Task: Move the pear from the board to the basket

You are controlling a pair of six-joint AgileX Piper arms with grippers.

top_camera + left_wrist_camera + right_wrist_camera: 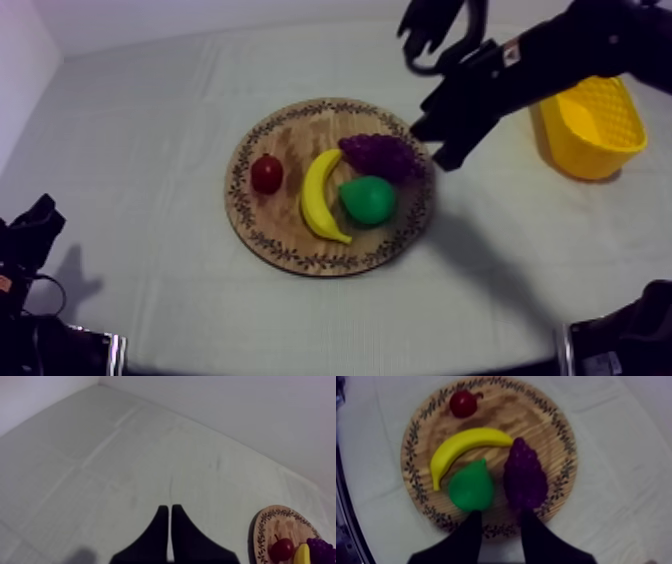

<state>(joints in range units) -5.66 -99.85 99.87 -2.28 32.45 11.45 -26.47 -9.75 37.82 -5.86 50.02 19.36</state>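
The pear [368,199] lies on the wooden board [262,232], at about 4 o'clock on it when seen from above. The banana [320,195] is just beside the pear at 9 o'clock, and the bunch of grapes [380,156] is just beside it at 12 o'clock. The small red fruit [266,173] is past the banana. My right pincer [436,146] hangs over the board's rim, at about 2 o'clock from the pear. Its two fingers are apart with nothing between them. From that pincer's own camera, the pear sits a bit off the gap, at about 11 o'clock, and the grapes sit at about 1 o'clock. The pear's thin end points away from me, toward 12 o'clock, so its long way runs straight out from my fingers. I think I must slide a little toward the pear so I don't pinch the grapes. The yellow basket [590,130] is at 3 o'clock from the board, on my right arm's side. My left pincer [169,509] is far off with its fingers together, so the right arm is nearer.
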